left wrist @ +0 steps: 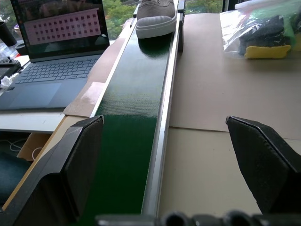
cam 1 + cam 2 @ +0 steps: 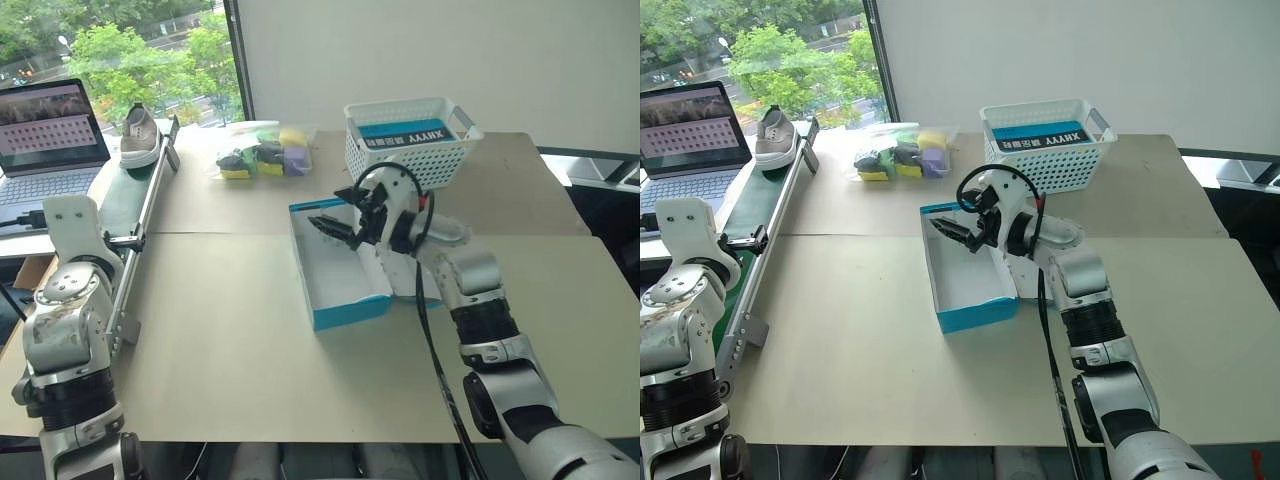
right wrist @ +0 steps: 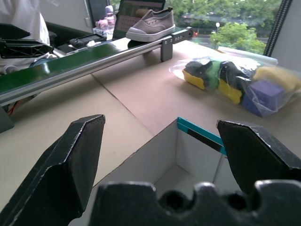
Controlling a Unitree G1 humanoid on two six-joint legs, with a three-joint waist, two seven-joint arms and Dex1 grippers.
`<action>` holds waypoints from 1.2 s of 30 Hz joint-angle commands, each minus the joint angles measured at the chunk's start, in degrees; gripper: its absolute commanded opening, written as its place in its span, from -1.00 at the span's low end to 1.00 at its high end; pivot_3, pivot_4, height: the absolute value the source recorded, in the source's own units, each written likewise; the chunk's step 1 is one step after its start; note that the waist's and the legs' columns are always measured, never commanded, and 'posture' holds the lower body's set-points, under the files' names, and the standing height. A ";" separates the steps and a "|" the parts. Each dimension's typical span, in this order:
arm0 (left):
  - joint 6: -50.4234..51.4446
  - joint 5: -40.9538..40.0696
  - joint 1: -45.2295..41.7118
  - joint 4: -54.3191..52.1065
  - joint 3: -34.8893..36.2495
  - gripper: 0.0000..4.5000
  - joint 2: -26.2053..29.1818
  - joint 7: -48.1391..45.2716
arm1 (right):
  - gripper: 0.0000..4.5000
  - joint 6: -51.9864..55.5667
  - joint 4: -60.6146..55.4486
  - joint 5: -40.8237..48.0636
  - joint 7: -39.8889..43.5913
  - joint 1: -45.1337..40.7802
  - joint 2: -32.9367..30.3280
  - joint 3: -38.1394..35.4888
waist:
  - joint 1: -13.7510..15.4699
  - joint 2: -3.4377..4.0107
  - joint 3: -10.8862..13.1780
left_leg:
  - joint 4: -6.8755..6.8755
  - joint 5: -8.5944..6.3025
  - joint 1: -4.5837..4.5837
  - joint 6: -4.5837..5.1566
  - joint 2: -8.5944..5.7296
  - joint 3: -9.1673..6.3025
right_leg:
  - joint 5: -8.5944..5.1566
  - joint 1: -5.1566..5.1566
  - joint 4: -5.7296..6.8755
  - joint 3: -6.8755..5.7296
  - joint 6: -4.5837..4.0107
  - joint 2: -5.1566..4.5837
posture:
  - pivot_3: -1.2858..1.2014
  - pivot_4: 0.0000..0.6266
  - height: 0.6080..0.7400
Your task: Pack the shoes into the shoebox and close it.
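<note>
Packing had barely started: the shoebox (image 2: 335, 268) sat open and empty on the counter (image 2: 230, 350).

One grey shoe (image 2: 139, 137) rested at the far end of a green conveyor belt (image 1: 131, 127) beside a laptop (image 2: 45, 135), well apart from the box. The left gripper (image 1: 174, 165) was spread wide and empty, facing along the belt toward the shoe. The right gripper (image 2: 958, 232), also wide open and empty, hovered over the box. By my reading, every step remained: fetching shoes, loading, closing.

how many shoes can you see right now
1. A single grey shoe sits at the far end of the green conveyor belt, beside the laptop. The open blue shoebox looks empty inside; a second shoe may be out of sight.
</note>
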 commanded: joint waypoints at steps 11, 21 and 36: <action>-2.82 -4.46 -3.42 10.74 8.17 0.99 4.60 -2.81 | 1.00 4.55 -9.96 3.50 3.82 3.64 -0.43 1.56 | 0.06 -0.02 -0.01 | 0.00 0.00 0.02 0.00 0.00 -0.03 | 0.00 0.00 0.04 -0.03 0.00 0.00 | 0.03 -0.52 1.00; -9.14 -3.41 -15.52 29.01 2.22 0.99 10.40 -6.17 | 1.00 10.79 -18.61 6.11 3.29 7.80 -1.50 1.91 | 0.13 -0.10 -0.04 | 0.00 0.00 0.03 0.00 -0.02 -0.07 | 0.00 0.01 0.06 -0.08 0.00 0.01 | 0.03 -0.52 1.00; -12.63 -3.80 -21.31 44.20 0.94 0.88 10.84 -4.12 | 1.00 14.36 -22.82 7.12 0.59 9.35 -3.51 1.00 | -0.13 -0.11 -0.04 | 0.01 0.01 0.01 -0.01 -0.02 -0.06 | 0.00 -0.03 0.15 -0.08 0.00 0.02 | 0.03 -0.52 1.00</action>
